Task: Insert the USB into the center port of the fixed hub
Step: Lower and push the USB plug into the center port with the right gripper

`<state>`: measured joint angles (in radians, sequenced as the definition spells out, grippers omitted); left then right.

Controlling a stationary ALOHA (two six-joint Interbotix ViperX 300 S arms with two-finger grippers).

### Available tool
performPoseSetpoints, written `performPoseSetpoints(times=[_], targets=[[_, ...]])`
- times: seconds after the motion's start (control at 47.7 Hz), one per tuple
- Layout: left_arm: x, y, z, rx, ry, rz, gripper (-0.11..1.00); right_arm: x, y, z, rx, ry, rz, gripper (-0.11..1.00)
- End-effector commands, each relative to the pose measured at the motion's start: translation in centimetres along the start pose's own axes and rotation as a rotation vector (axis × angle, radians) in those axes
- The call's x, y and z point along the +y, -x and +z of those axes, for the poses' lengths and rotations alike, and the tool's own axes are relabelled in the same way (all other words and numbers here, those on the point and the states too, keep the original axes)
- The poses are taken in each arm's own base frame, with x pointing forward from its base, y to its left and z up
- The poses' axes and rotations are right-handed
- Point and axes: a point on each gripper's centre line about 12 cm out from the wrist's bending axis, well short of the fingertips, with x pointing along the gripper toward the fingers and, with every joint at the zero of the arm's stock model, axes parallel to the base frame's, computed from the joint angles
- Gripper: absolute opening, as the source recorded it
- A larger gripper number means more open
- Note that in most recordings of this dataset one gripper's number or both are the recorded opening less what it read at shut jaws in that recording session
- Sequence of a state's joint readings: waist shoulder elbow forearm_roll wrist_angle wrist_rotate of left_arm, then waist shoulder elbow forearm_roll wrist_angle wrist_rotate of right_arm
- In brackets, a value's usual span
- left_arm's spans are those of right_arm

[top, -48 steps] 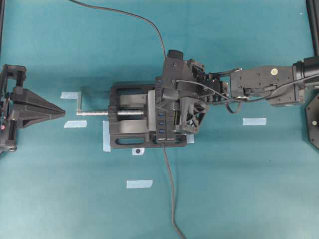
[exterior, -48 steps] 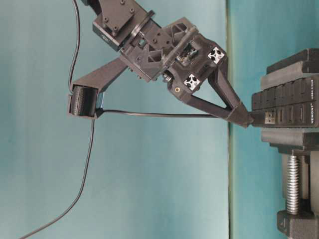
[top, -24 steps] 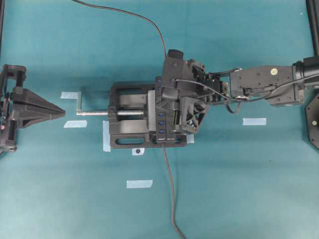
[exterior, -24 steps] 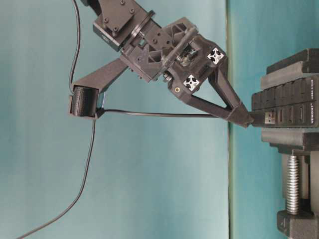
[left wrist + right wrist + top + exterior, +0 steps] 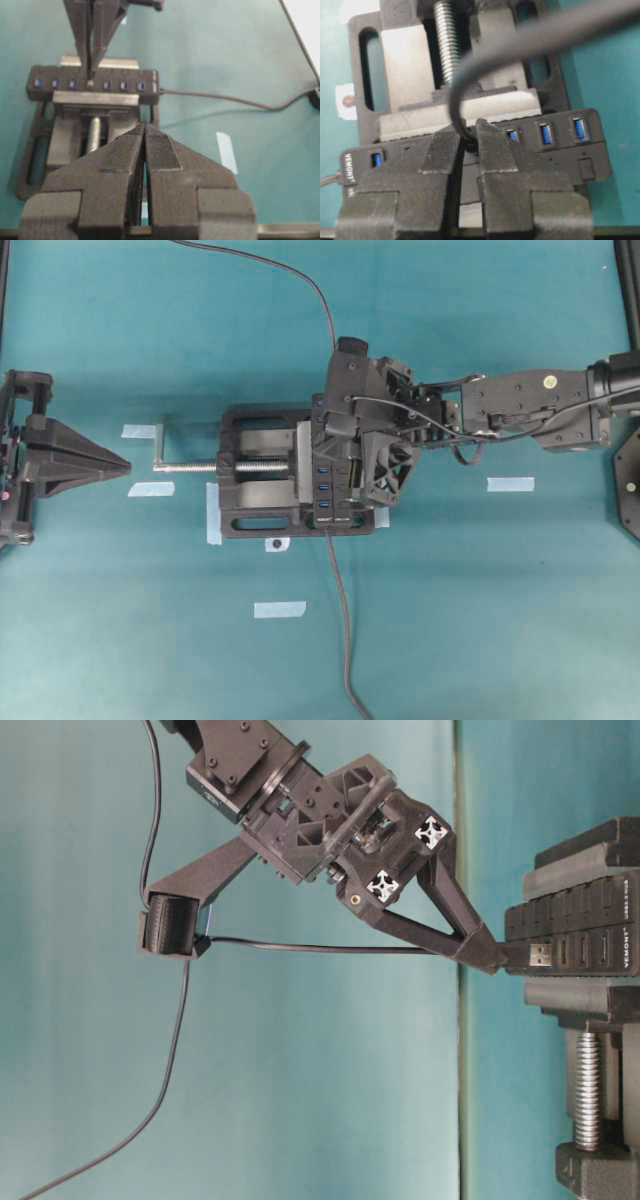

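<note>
Right hand, clamped on the USB, holds its metal tip against the fixed hub in the vise.

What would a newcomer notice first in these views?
First, the right gripper, shut on the small black USB plug, whose silver tip sits at the long black strip hub with its row of blue ports. The hub is clamped in a black vise with a silver screw mid-table. At the far left edge, the left gripper sits shut and apart.
</note>
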<state>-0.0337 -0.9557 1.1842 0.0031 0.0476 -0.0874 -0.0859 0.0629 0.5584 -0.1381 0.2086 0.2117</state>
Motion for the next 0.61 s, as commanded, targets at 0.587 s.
performPoseSetpoints(times=[0.587], targets=[[-0.05, -0.03, 0.64, -0.02, -0.002, -0.002, 0.01, 0.14, 0.07, 0.73, -0.06, 0.006, 0.011, 0.07]])
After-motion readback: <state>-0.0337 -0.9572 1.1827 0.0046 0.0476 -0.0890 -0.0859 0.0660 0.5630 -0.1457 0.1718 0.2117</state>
